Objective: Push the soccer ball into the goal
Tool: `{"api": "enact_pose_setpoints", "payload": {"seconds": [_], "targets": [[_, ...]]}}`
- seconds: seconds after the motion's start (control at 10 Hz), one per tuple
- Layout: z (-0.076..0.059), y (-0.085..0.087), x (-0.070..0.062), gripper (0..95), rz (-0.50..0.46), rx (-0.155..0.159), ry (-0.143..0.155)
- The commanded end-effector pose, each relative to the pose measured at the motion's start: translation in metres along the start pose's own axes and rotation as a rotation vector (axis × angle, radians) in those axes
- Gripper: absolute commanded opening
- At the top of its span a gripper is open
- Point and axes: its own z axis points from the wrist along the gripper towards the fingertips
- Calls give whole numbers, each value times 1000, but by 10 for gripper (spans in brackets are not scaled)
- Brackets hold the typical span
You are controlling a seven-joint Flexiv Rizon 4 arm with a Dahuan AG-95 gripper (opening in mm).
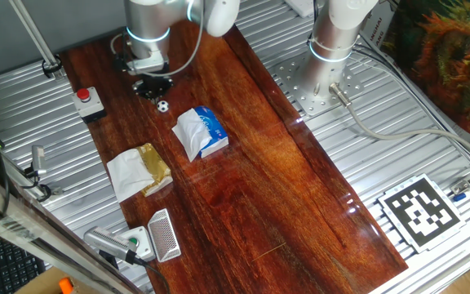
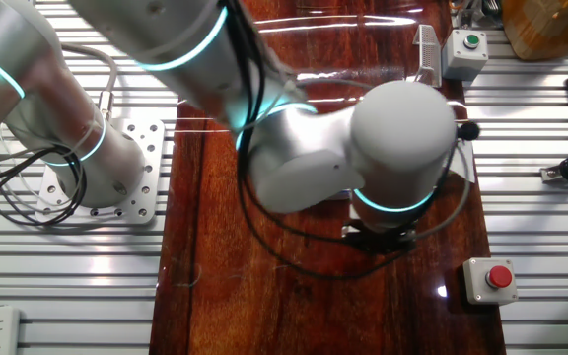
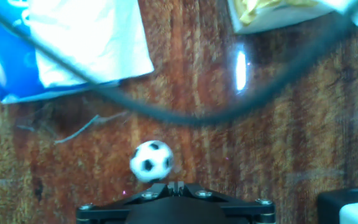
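Note:
The soccer ball [image 1: 162, 105] is a tiny white ball with black patches on the wooden table top, just in front of my gripper [image 1: 152, 86]. In the hand view the ball [image 3: 151, 161] lies right at the tips of my gripper [image 3: 177, 185], slightly left of them. The fingers are together and hold nothing. The goal [image 1: 163, 235], a small white frame with grey mesh, stands at the near end of the table, far from the ball. It also shows in the other fixed view [image 2: 426, 51]. There the arm hides the ball.
A blue and white tissue pack [image 1: 201, 132] and a white napkin with a gold wrapper [image 1: 139, 171] lie between ball and goal. A white box with a green button [image 1: 133, 242] stands beside the goal. A red button box [image 1: 86, 98] sits beside the gripper.

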Motion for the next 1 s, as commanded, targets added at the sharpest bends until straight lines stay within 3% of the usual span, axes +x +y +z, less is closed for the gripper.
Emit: {"api": "enact_pose_setpoints", "payload": {"seconds": [0.1,0.5,1.0], "targets": [[-1,3,0,0,1,4,3],[-5,4,0,0,10,-2,7],[-3,17,1,0,16,-1,9]]}}
